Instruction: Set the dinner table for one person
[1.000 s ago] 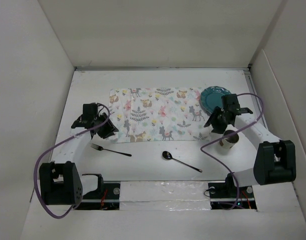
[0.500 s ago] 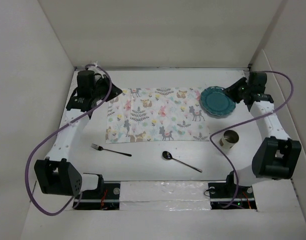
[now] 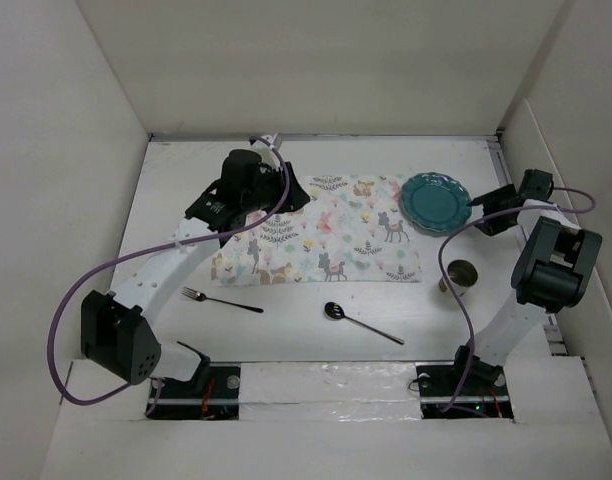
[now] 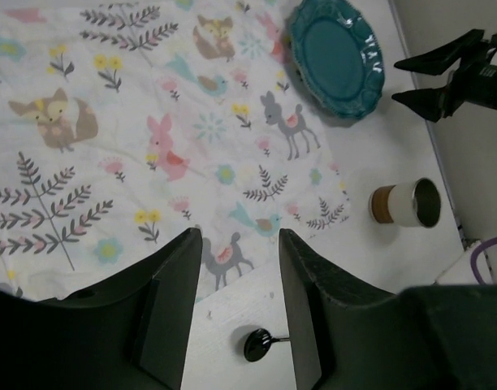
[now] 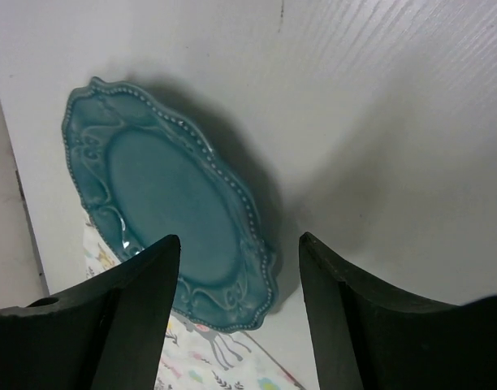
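While the left end effector (image 4: 235,244) hangs open above the animal-print placemat (image 3: 326,240), the right end effector (image 4: 394,80) is plainly nearer the teal plate (image 3: 434,202): empty, jaws spread, tips aimed at its rim from the right side of the white counter (image 3: 176,175). That plate lies flat, face up, its edge overlapping the placemat's far right corner; it is round, so no long axis. Fork (image 3: 221,300) and spoon (image 3: 361,323) lie nearer the bases, handles pointing right.
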{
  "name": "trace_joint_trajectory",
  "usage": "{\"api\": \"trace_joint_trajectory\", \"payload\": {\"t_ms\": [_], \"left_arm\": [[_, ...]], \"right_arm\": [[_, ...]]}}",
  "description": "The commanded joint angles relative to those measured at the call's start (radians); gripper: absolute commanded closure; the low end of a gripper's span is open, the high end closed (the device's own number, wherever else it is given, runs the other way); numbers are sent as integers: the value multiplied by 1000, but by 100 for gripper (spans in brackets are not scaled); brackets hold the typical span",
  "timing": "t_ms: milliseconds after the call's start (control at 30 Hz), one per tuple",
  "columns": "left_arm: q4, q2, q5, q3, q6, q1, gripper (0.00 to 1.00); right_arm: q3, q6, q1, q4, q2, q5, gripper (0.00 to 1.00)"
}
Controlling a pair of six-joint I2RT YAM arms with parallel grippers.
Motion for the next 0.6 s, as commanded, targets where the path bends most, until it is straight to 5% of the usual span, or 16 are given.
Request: {"api": "trace_joint_trajectory", "payload": {"t_ms": [0,567], "left_arm": [[26,-59,-12,-56,-1,9,60],[-8,-55,-75,-21,14,9,67]], "right_arm": [[11,23,-10,48,27,-38,34],[200,-45,-10,-135,213,-141,44]]}}
